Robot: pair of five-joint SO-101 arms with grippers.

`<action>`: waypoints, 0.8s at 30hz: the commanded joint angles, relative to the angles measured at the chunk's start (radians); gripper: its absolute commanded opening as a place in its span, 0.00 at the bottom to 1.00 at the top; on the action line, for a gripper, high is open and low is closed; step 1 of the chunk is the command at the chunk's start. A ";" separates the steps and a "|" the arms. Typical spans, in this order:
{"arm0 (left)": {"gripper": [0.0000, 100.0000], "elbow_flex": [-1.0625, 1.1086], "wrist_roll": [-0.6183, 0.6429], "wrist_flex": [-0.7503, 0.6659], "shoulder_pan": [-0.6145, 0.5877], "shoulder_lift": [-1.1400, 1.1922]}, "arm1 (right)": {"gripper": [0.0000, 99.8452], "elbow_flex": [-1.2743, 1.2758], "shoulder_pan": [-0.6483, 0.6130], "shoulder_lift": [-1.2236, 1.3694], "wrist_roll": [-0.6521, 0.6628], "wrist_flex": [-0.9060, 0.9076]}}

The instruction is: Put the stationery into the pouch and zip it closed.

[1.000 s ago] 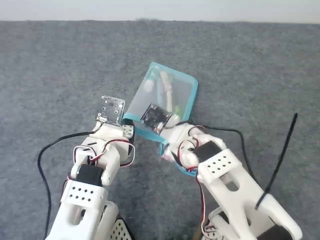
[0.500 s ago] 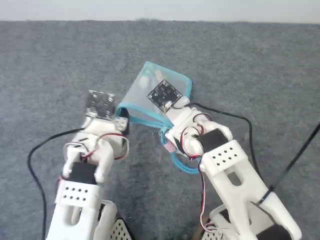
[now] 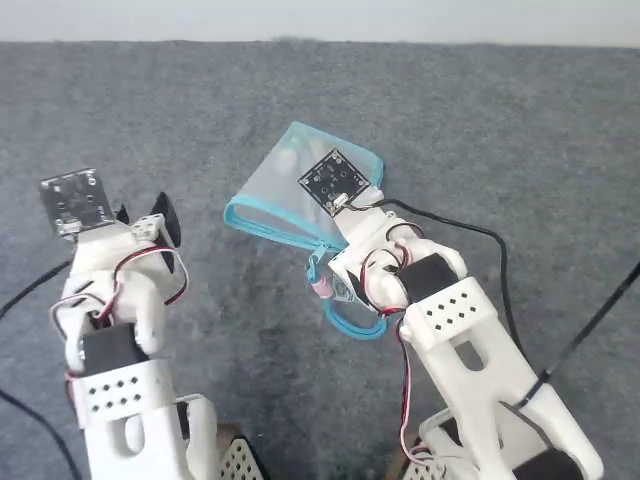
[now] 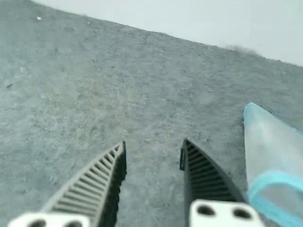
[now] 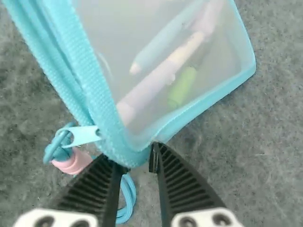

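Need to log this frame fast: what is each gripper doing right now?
Left gripper: open, holding nothing.
Right gripper: closed on a corner of the pouch.

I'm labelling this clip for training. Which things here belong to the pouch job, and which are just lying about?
Job: pouch; pens inside it; zip pull; right gripper, shut on the pouch's corner; left gripper, open, apart from it.
Just there: grey mat; black cable.
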 commanded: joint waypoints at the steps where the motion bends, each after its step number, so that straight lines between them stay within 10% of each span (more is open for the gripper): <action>1: 0.18 -0.028 0.008 0.055 0.038 -0.008 | 0.01 -0.055 0.018 -0.008 -0.038 0.007; 10: 0.18 0.085 -0.313 0.129 0.560 -0.014 | 0.01 -0.267 0.107 -0.007 -0.115 0.130; 24: 0.25 0.143 -0.264 0.025 0.697 -0.014 | 0.01 -0.203 -0.018 -0.018 -0.117 0.148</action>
